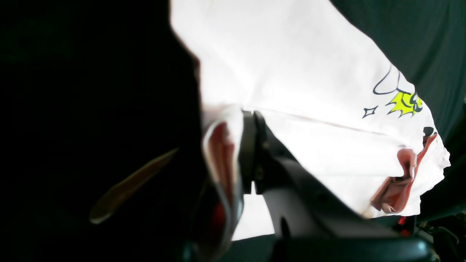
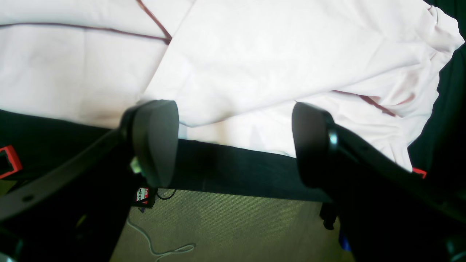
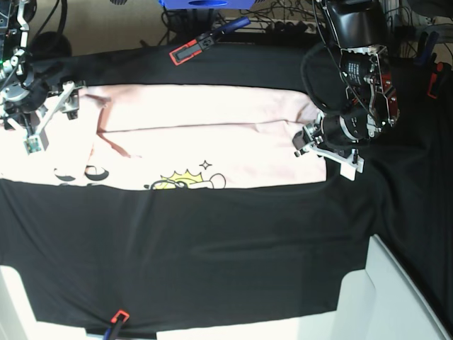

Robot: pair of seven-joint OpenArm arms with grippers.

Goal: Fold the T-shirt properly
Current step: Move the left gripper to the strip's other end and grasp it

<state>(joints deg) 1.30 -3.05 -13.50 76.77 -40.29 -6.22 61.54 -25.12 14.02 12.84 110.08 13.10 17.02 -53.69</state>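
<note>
The pale pink T-shirt [image 3: 212,134] lies as a folded band across the far part of the black table cloth [image 3: 212,248], its yellow graphic [image 3: 177,183] along the near edge. At the shirt's right end my left gripper [image 3: 310,140] is down on the cloth. In the left wrist view its jaws [image 1: 253,145] stand together, shut on a bunched edge of the T-shirt [image 1: 291,72]. At the shirt's left end my right gripper [image 3: 51,119] stands open. In the right wrist view its fingers [image 2: 156,142] are wide apart just short of the T-shirt [image 2: 255,54], with nothing between them.
Red clamps pin the cloth at the far edge [image 3: 185,53], the near edge [image 3: 118,316] and the right side [image 3: 430,85]. Beige floor with a loose cable [image 2: 164,247] lies below the table's far edge. Cables and gear crowd the far side.
</note>
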